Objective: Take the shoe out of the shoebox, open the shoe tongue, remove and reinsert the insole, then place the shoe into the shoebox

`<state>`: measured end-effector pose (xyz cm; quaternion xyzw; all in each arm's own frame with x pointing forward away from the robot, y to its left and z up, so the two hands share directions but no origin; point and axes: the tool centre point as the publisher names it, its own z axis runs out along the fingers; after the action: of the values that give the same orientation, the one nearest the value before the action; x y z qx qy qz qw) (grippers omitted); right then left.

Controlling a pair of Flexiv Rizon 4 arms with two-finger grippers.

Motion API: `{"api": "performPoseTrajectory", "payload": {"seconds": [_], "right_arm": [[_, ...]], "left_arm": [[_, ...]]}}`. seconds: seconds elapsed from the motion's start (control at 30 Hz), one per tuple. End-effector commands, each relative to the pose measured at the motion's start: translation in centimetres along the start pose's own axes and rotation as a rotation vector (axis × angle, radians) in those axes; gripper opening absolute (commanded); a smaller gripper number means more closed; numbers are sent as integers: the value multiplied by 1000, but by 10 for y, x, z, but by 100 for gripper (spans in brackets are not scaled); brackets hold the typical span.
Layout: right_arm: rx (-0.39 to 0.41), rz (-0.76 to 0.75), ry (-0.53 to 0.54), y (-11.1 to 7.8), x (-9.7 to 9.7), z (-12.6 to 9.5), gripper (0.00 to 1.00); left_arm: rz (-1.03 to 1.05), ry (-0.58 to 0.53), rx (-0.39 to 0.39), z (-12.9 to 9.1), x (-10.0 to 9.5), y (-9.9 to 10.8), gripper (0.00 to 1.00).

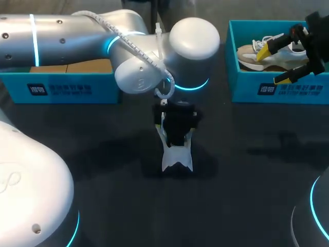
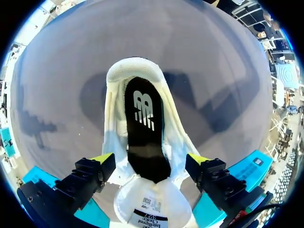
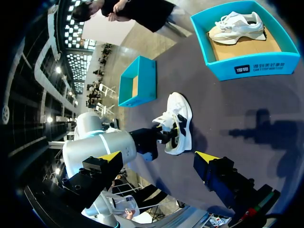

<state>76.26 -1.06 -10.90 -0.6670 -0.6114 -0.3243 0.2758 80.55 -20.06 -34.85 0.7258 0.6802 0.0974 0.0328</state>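
The white shoe (image 1: 177, 157) stands on the dark desk (image 1: 103, 154) near its middle, outside both boxes. The left arm (image 1: 77, 36) comes across from its side and hangs the left jaws straight over the shoe. In the left wrist view the shoe (image 2: 135, 71) lies between those jaws with its heel pointing away. The black insole (image 2: 142, 123) shows in the opening, and the tongue (image 2: 147, 204) is folded back toward the wrist. The jaws stand at the shoe's two flanks, but they are open and only bracket it.

The right jaws are released, spread wide and holding nothing. They hover above the right shoebox (image 1: 247, 92), well apart from the shoe on the desk. A second shoe (image 1: 252, 56) lies in that box. The left shoebox (image 1: 67, 87) sits at the desk's far left.
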Motion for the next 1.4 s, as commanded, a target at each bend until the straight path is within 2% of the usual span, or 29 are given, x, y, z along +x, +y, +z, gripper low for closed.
{"api": "performPoseTrajectory", "payload": {"seconds": [0.03,0.27,0.7,0.97,1.13,1.17,1.2,1.23,1.27,1.3,1.33,1.4], "right_arm": [[0,1,-2,0,0,1,100],[0,1,-2,0,0,1,100],[0,1,-2,0,0,1,100],[0,1,-2,0,0,1,100],[0,1,-2,0,0,1,100],[0,1,-2,0,0,1,100],[0,1,-2,0,0,1,100],[0,1,-2,0,0,1,100],[0,1,-2,0,0,1,100],[0,1,-2,0,0,1,100],[0,1,-2,0,0,1,100],[0,1,-2,0,0,1,100]], "left_arm": [[-2,-11,6,-1,3,3,100],[-10,-31,-5,-17,10,14,100],[-11,-51,-57,-74,23,44,100],[-32,-17,-79,-82,29,74,100],[-30,-9,-80,-78,26,87,100],[-28,-5,-83,-77,25,90,96],[-27,2,-86,-75,24,94,66],[-26,2,-86,-73,22,97,48],[-27,-3,-84,-72,22,99,42],[-27,-2,-85,-71,20,101,28],[-26,-3,-86,-70,18,101,22],[-24,-8,-88,-68,16,107,22]]}}
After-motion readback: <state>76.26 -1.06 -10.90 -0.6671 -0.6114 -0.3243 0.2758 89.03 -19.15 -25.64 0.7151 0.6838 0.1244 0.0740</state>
